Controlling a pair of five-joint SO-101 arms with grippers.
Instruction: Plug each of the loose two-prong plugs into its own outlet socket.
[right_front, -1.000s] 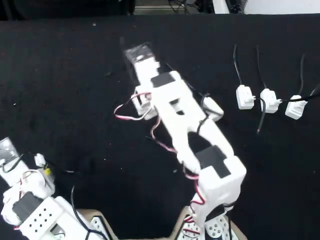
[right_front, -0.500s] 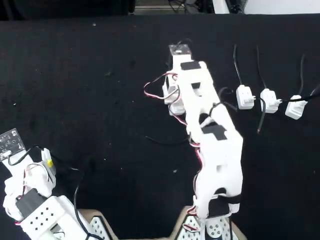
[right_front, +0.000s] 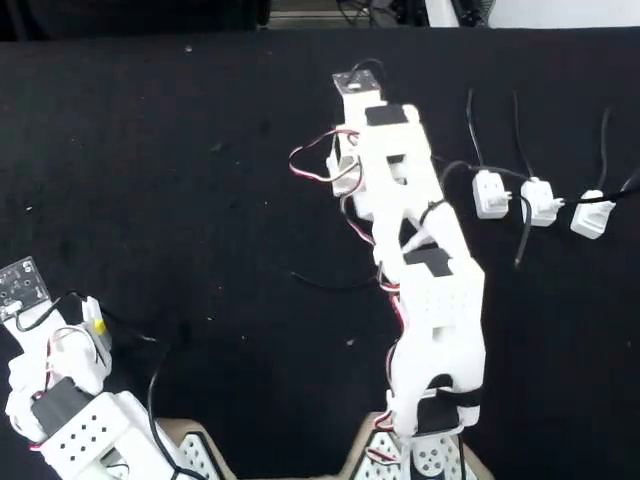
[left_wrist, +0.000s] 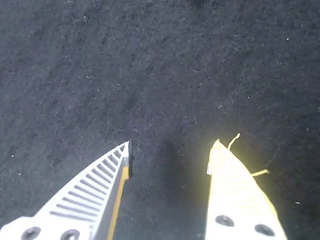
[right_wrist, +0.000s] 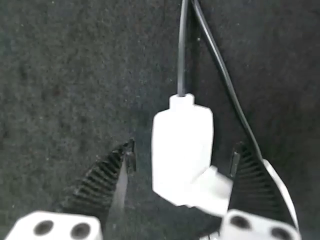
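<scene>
A white plug (right_wrist: 182, 150) with a black cord lies on the black cloth, and a second white piece (right_wrist: 212, 192) meets its near end at an angle. My right gripper (right_wrist: 183, 146) is open, one finger on each side of the plug and not touching it. In the high view the right arm (right_front: 400, 200) stretches over the middle of the table and covers that spot. To its right, three white plug bodies (right_front: 490, 193), (right_front: 540, 200), (right_front: 590, 215) sit in a row with black cords. My left gripper (left_wrist: 170, 144) is open over bare cloth.
The left arm (right_front: 60, 370) is folded at the near left corner of the table. A loose black cord (right_front: 330, 283) lies beside the right arm. Another black cord (right_wrist: 225, 80) runs past the plug. The left half of the black cloth (right_front: 150, 150) is bare.
The right arm swung to the right and a little farther out, and now covers the white plug that lay beside it. The left arm shifted slightly a second ago, then kept still.
</scene>
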